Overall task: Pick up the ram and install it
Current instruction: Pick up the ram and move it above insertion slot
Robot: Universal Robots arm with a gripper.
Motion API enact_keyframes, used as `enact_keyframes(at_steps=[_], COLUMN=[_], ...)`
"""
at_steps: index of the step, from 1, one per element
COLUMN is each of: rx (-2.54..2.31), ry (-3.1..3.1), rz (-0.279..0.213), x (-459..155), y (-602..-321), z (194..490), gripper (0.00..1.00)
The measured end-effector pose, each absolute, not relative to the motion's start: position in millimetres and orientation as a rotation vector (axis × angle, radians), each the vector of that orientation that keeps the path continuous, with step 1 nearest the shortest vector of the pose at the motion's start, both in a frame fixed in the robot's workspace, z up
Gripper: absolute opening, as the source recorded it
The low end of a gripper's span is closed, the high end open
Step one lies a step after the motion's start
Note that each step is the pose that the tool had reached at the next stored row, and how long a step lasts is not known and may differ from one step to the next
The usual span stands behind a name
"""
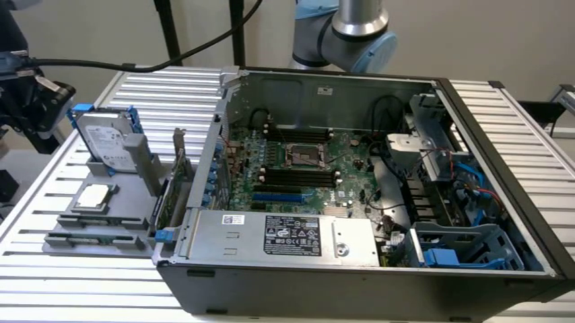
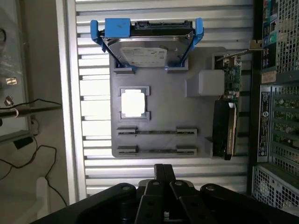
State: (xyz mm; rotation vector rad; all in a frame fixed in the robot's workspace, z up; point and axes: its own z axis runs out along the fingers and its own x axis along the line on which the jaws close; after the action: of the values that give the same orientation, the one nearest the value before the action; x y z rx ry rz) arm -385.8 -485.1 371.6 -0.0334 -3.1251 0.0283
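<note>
On the gray tray [image 1: 126, 202] [image 2: 163, 112] at the exterior view's left, the ram [image 2: 157, 132] is hard to make out. We see it edge-on as a thin dark strip between two gray end blocks, in the holder just near of the silver chip [image 1: 94, 196] [image 2: 133, 102]. A second holder, nearer still, carries a similar thin line, and we cannot tell whether that is another stick or a bare groove. A dark shape [image 1: 23, 101] with a cable is cut off by the exterior view's left edge, and it is the robot's wrist and gripper. The arm [image 1: 359, 30] is cut off at the far edge, behind the computer case [image 1: 359, 282] [image 2: 280, 93]. On the far part of the tray a hard drive [image 1: 104, 138] [image 2: 147, 46] with blue rails leans upright. A green circuit card [image 1: 168, 195] [image 2: 231, 77] stands on edge along the tray's right side, between the holders and the open case. Inside the case lies the motherboard [image 1: 306, 158], with black slots on either side of its socket. Tray and case both rest on a slatted metal table [image 1: 54, 282] [image 2: 93, 116]. In the wrist view the gripper [image 2: 163, 172] hangs above the table just near of the tray, its black fingers pressed together, pinching nothing and touching nothing.
</note>
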Motion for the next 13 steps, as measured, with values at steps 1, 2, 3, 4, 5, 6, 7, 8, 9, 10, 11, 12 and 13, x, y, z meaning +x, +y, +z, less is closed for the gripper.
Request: enact_keyframes(at_steps=[1,2,3,4,5,6,7,8,9,10,11,12,13], rx=[-0.004,0.024,0.053,0.081,0.109,0.138,0.167,0.194,0.224,0.251,0.280,0.308,0.336], ry=[-3.125,-3.126,-3.125,-3.125,-3.124,-3.123,-3.122,-3.121,-3.119,-3.117,-3.115,-3.112,-3.109], rz=[0.028,0.029,0.029,0.029,0.029,0.030,0.030,0.030,0.030,0.031,0.031,0.031,0.031], x=[-385.8,-385.9,-385.9,-385.9,-385.9,-385.9,-385.9,-385.9,-385.9,-385.9,-385.9,-385.9,-385.9], y=[-485.1,-485.0,-485.0,-485.0,-485.1,-485.0,-485.0,-485.0,-485.0,-485.0,-485.0,-485.0,-485.0], z=[371.6,371.5,371.5,371.5,371.5,371.5,371.4,371.4,371.4,371.4,371.3,371.3,371.3], gripper=[0.11,0.11,0.11,0.11,0.11,0.11,0.11,0.11,0.11,0.11,0.11,0.11,0.11])
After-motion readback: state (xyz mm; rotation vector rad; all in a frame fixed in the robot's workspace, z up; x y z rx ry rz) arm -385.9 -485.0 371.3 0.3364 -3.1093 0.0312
